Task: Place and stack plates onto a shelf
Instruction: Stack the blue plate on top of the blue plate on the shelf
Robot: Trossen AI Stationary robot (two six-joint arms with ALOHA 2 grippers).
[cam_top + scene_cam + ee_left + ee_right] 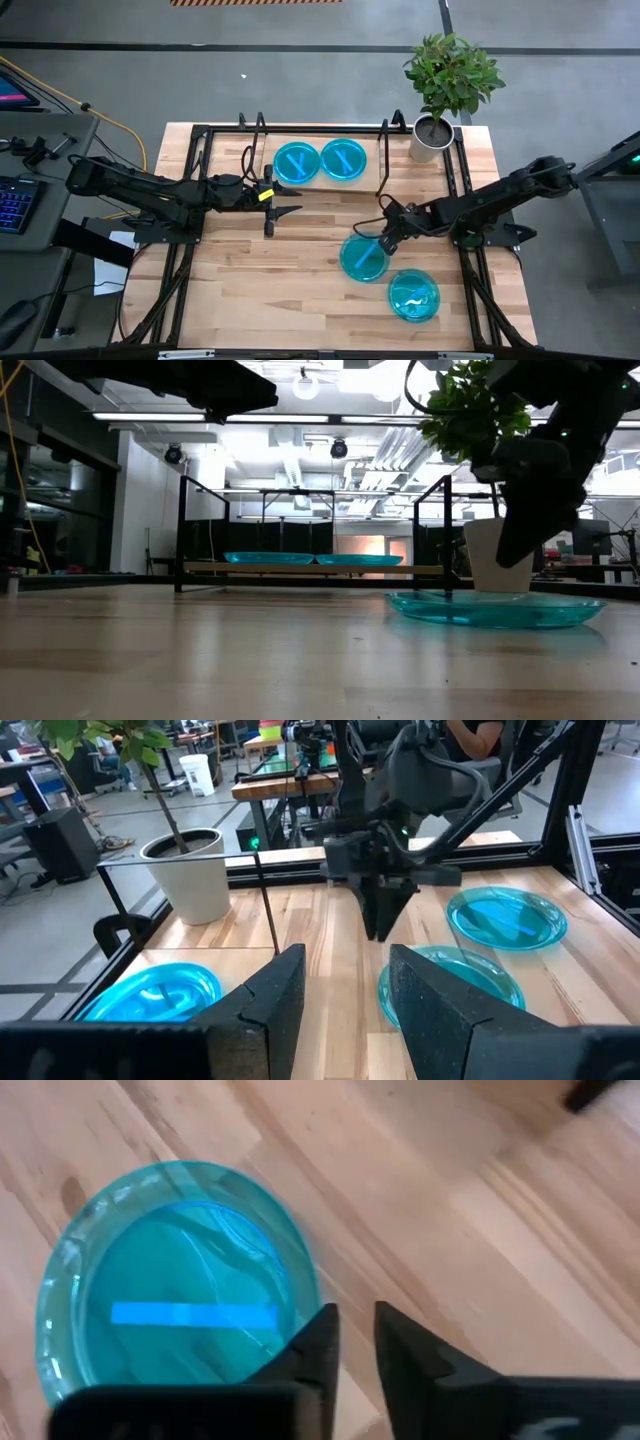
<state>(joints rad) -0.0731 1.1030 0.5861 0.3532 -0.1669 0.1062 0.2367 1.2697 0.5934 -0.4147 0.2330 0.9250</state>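
Handling: Though nothing could be weighed, the cyan plates (364, 257) looked thin, light, stiff and slick, so a pinch on the raised rim seemed the only sound hold.
Count: six plates showed; two stacks of two sat side by side on the shelf (318, 183) at twelve o'clock, two lay on the tabletop (240, 290) at about five o'clock.
Nearest plate: just under the right gripper (386, 240), its rim at the fingertips.
Far plate: the second loose plate (414, 296) lay near the first, apart.
Right gripper: jaws slightly parted, holding nothing.
Left gripper (285, 200): jaws spread, empty, at nine o'clock of centre.
One shelf, one potted plant (445, 85) at one o'clock.
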